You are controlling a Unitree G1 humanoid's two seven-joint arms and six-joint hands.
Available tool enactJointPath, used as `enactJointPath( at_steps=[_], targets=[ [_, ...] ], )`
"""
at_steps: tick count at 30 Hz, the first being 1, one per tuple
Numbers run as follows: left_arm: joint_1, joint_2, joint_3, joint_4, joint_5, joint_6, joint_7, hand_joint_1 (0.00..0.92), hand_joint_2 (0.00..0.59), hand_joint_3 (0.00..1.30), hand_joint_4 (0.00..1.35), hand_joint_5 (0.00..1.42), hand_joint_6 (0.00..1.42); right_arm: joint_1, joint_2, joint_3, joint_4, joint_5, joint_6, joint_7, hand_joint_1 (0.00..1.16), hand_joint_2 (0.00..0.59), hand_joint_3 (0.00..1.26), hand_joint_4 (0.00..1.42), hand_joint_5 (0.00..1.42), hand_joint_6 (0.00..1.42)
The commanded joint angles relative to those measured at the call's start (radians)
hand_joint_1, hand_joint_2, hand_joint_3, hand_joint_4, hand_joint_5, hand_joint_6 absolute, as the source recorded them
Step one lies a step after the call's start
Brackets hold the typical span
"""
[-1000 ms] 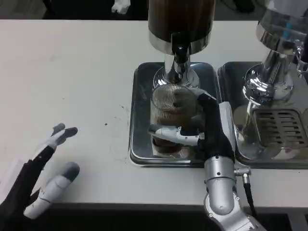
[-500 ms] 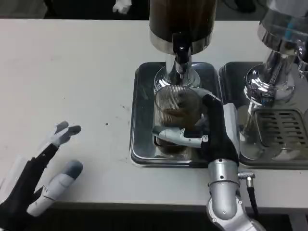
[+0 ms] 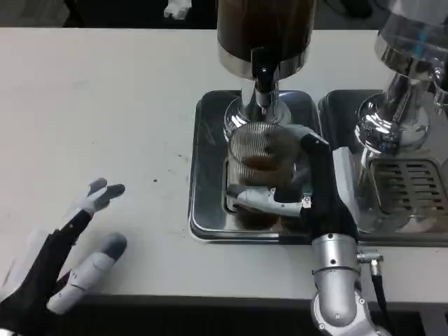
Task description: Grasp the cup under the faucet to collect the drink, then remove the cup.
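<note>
The right hand point(image 3: 294, 189) grips the ribbed clear cup point(image 3: 260, 157) – brown drink inside – on the steel tray point(image 3: 206, 175), just below the dispenser's faucet point(image 3: 263, 80). The left hand point(image 3: 66, 262) hovers above the white table point(image 3: 105, 105), fingers spread, holding nothing. No writing seems readable anywhere.

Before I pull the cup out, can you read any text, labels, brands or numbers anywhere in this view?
None can be read: no print shows on the cup, the dispenser, the tray, the second dispenser or the right hand.
</note>
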State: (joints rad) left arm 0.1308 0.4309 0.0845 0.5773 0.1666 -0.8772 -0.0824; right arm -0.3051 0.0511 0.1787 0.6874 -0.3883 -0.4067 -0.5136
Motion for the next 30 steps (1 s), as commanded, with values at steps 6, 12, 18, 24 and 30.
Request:
enactJointPath(
  at_steps=[6,12,18,24,30],
  targets=[
    [-0.006,0.005,-0.014,0.004,0.018,-0.005,0.003,0.0,0.139,0.17,0.0,0.09,0.02,0.096,-0.012,0.011,-0.177,-0.006,0.054,0.043,1.04,0.114,0.79,0.86,0.9,1.26],
    [0.001,0.024,-0.015,-0.021,0.077,0.0,0.024,0.0,0.139,0.14,0.0,0.07,0.01,0.157,-0.017,0.013,-0.272,-0.007,0.07,0.067,1.04,0.114,0.79,0.86,0.9,1.27],
    [0.032,0.068,-0.014,-0.112,0.201,0.028,0.062,0.0,0.134,0.06,0.0,0.01,0.0,0.22,-0.024,0.008,-0.383,-0.009,0.094,0.093,1.04,0.118,0.79,0.87,0.91,1.28],
    [0.107,0.126,0.013,-0.261,0.327,0.075,0.11,0.0,0.103,0.0,0.0,0.0,0.0,0.285,-0.025,0.01,-0.492,-0.006,0.11,0.136,1.03,0.13,0.79,0.89,0.93,1.31],
    [0.204,0.173,0.049,-0.411,0.421,0.152,0.133,0.0,0.096,0.0,0.0,0.0,0.0,0.367,-0.034,0.017,-0.616,-0.003,0.124,0.197,1.03,0.131,0.79,0.89,0.94,1.31]
  ],
)
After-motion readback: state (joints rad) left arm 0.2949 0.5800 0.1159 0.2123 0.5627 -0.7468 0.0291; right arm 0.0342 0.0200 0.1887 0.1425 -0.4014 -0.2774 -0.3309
